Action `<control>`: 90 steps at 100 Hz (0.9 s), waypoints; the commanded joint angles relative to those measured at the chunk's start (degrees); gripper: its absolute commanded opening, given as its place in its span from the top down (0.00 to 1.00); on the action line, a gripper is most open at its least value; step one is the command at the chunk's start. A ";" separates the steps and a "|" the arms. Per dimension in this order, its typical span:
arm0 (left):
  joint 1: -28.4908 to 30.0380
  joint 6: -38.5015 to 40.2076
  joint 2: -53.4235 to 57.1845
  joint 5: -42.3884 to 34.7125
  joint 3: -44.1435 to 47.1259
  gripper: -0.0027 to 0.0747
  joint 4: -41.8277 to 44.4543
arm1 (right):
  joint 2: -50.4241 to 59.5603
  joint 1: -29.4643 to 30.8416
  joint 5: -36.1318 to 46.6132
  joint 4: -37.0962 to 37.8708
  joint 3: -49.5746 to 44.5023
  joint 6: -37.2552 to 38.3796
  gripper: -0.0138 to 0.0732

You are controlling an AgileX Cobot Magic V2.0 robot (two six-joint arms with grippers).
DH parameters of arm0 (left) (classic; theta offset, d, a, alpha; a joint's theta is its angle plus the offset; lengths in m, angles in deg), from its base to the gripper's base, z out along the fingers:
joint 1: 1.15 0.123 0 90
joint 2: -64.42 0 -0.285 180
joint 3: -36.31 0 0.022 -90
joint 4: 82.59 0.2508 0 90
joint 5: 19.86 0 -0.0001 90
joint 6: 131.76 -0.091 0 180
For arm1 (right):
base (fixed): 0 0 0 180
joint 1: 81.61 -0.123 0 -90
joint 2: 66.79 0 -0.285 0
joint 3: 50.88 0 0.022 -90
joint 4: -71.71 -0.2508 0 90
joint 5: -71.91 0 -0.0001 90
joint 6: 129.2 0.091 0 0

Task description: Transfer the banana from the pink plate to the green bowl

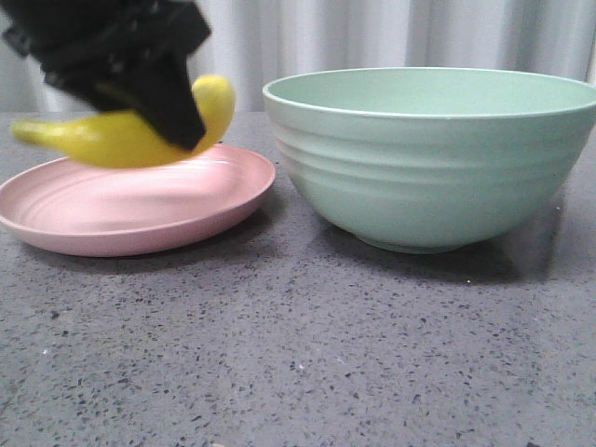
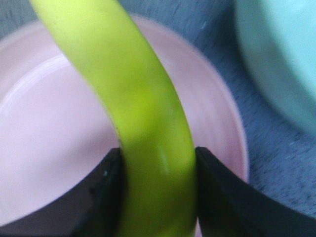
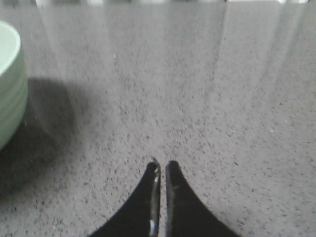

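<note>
My left gripper (image 1: 172,116) is shut on the yellow banana (image 1: 112,138) and holds it just above the pink plate (image 1: 84,219) at the left. In the left wrist view the black fingers clamp both sides of the banana (image 2: 143,113) over the pink plate (image 2: 44,143). The green bowl (image 1: 433,154) stands to the right of the plate, empty; its edge shows in the left wrist view (image 2: 281,54) and in the right wrist view (image 3: 10,84). My right gripper (image 3: 162,165) is shut and empty over the bare table, to the right of the bowl.
The grey speckled tabletop (image 1: 298,354) stretches in front of the plate and bowl. A pale curtain (image 1: 391,37) hangs behind the table.
</note>
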 commanded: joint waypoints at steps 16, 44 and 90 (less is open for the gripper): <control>-4.80 -1.32 4.50 -0.30 -9.06 0.76 -2.57 | -7.54 -6.62 -10.66 1.89 15.42 -0.25 0.88; -11.85 -1.44 3.82 0.09 -11.66 0.76 -3.21 | -20.45 -14.60 -16.42 -13.26 34.45 -0.25 0.28; -17.62 -4.58 1.66 -0.33 -11.66 0.76 -7.41 | -42.39 -17.32 -12.40 -45.98 43.86 -0.25 0.26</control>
